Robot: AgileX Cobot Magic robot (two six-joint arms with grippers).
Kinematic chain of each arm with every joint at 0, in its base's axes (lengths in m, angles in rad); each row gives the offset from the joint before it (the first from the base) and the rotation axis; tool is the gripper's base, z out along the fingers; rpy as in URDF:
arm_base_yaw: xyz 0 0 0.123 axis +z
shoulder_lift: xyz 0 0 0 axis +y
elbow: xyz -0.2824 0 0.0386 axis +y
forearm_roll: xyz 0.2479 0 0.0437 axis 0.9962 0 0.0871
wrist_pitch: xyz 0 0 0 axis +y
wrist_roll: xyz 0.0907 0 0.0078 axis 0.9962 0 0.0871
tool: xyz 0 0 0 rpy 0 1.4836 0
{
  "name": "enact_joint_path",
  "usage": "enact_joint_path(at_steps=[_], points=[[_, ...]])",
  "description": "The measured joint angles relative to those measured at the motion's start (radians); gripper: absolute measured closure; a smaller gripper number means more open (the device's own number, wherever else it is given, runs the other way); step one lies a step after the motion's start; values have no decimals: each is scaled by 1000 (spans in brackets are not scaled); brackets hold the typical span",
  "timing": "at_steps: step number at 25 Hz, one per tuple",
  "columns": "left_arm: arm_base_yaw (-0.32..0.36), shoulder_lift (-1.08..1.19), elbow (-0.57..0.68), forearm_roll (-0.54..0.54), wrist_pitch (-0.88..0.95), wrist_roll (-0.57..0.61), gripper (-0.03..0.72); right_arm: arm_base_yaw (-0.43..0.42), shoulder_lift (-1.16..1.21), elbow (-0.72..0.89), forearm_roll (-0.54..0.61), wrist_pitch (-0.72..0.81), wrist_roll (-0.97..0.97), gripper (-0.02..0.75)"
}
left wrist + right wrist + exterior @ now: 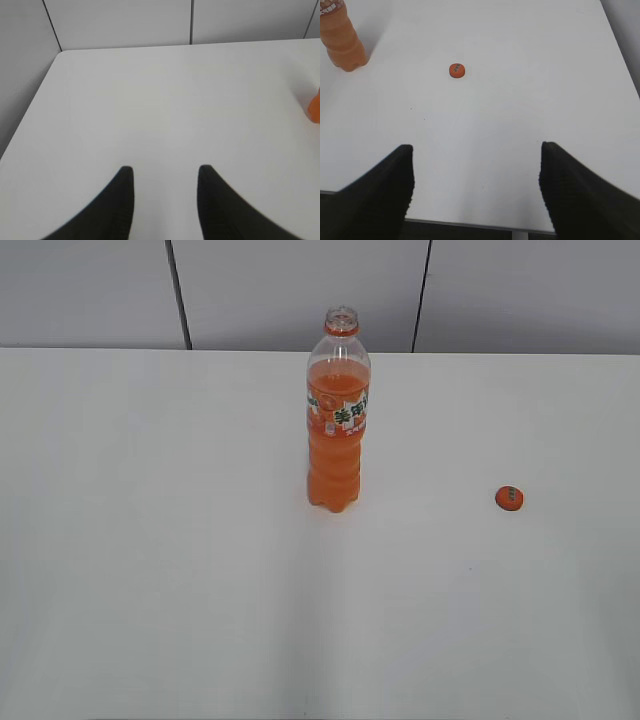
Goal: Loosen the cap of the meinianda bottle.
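Observation:
The meinianda bottle [338, 420] stands upright near the middle of the white table, its mouth open with no cap on it. Its lower body shows at the top left of the right wrist view [340, 40], and an orange sliver of it at the right edge of the left wrist view [315, 107]. The orange cap [509, 498] lies flat on the table to the bottle's right, apart from it, and it also shows in the right wrist view [456, 70]. My left gripper [164, 172] is open and empty. My right gripper [476, 152] is open wide and empty, over the table's front edge. Neither arm shows in the exterior view.
The white table [150, 540] ends at a grey panelled wall [300, 290] behind. Its left corner shows in the left wrist view [57, 52], and its front edge shows in the right wrist view [470, 224].

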Motion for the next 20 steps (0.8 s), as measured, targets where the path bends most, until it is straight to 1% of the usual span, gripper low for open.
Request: enact_joint_path(at_steps=[9,15,20], points=[[0,0,0,0,0,-1,442,0,0,0,0,0,0,152],[-2,0,0,0,0,-2,444,0,0,0,0,0,0,152],[-69,0,0,0,0,-2,445,0,0,0,0,0,0,152]])
